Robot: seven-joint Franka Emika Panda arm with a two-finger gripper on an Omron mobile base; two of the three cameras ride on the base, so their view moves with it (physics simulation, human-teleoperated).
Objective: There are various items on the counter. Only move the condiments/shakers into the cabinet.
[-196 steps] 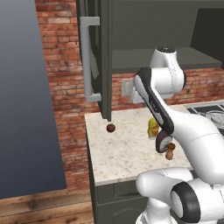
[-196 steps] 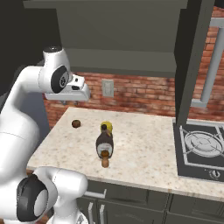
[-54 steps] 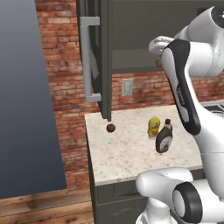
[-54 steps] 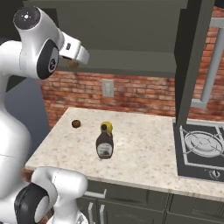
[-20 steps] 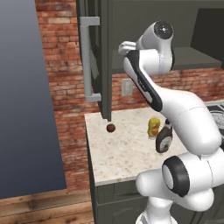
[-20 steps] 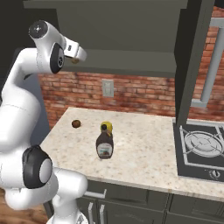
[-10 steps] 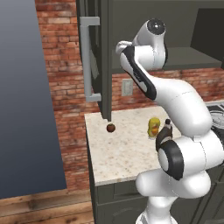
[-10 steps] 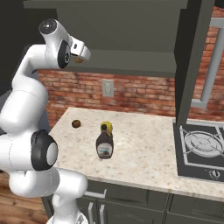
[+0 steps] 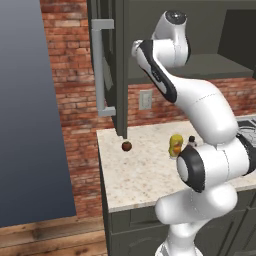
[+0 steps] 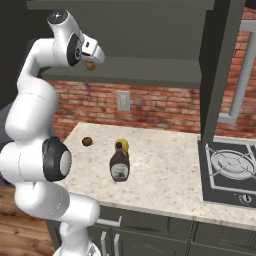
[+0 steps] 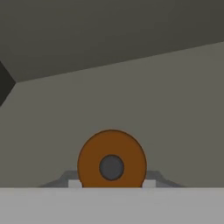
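My gripper (image 10: 92, 61) is raised in front of the open cabinet, shut on the small wooden shaker (image 10: 90, 65) just above the shelf (image 10: 150, 70). Looking along the hand, the shaker's round brown top (image 11: 111, 159) sits between the fingertips, with the grey cabinet interior behind it. On the counter (image 10: 165, 180) the tall dark bottle (image 10: 119, 166) stands in front of the yellow squeeze bottle (image 10: 121, 145). The small brown ball (image 10: 87, 141) lies to their left. In the left base view the yellow bottle (image 9: 175, 145) and the ball (image 9: 126, 146) show, and the dark bottle (image 9: 191, 141) is mostly behind my arm.
The cabinet door (image 9: 117, 65) stands open with its bar handle (image 9: 102, 65) facing out, and a second open door (image 10: 217, 70) rises above the counter's right part. A gas stove (image 10: 230, 170) lies at the right. A wall socket (image 10: 123, 100) sits on the brick wall.
The shaker, which stood on the counter by the dark bottle, is now lifted to shelf height in my gripper. In the last second the arm has swung round while the shaker barely moved.
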